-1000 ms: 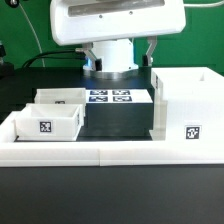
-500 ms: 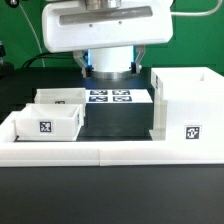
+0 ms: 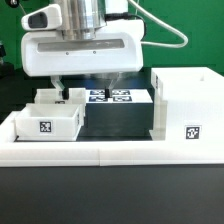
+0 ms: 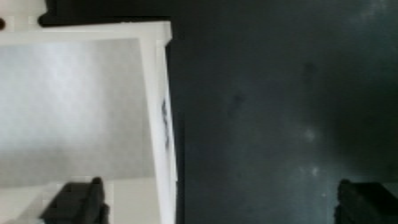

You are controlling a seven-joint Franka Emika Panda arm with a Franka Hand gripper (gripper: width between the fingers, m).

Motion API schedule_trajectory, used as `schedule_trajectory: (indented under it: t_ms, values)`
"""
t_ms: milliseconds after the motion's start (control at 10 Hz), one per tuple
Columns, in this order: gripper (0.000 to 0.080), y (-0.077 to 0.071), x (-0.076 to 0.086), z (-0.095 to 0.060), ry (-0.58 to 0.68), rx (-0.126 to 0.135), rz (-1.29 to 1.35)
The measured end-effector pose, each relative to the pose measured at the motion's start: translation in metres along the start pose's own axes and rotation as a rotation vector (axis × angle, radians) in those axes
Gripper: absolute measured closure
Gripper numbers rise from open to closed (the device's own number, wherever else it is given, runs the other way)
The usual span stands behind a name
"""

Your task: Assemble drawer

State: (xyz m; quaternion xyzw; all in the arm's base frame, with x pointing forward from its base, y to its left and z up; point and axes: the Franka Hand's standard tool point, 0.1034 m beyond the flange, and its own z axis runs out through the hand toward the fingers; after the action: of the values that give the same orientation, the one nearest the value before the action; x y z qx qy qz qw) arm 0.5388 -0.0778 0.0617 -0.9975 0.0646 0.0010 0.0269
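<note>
The large white drawer shell (image 3: 188, 105) stands on the exterior view's right, with a tag on its front. Two small white trays sit on the left: the front tray (image 3: 45, 121) with a tag, and the back tray (image 3: 60, 97) behind it. My gripper (image 3: 90, 88) hangs low over the dark mat between the back tray and the marker board, open and empty. In the wrist view the gripper (image 4: 222, 200) has its jaws wide apart. One fingertip (image 4: 75, 200) is over a white tray (image 4: 86, 110) and the other is over the dark mat, so they straddle the tray's wall.
The marker board (image 3: 118, 96) lies behind the dark mat (image 3: 115, 120), partly hidden by my gripper. Long low white border blocks (image 3: 100, 152) run along the front. The shell's wall rises just right of the mat.
My gripper has come down and shifted toward the exterior view's left, from above the marker board to just beside the back tray. The trays and shell have not moved.
</note>
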Motion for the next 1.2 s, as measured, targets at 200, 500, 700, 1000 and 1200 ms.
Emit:
schedule_trajectory:
  t_ms: [200, 500, 700, 1000, 1200]
  values:
    - [0.015, 0.0, 0.0, 0.002, -0.002, -0.001, 0.0]
    - [0.015, 0.0, -0.001, 0.002, -0.002, -0.001, -0.001]
    - [0.015, 0.008, -0.004, 0.01, -0.009, -0.007, -0.019]
    - [0.015, 0.017, -0.014, 0.031, 0.001, -0.029, -0.042]
    - [0.015, 0.021, -0.018, 0.042, 0.0, -0.038, -0.05]
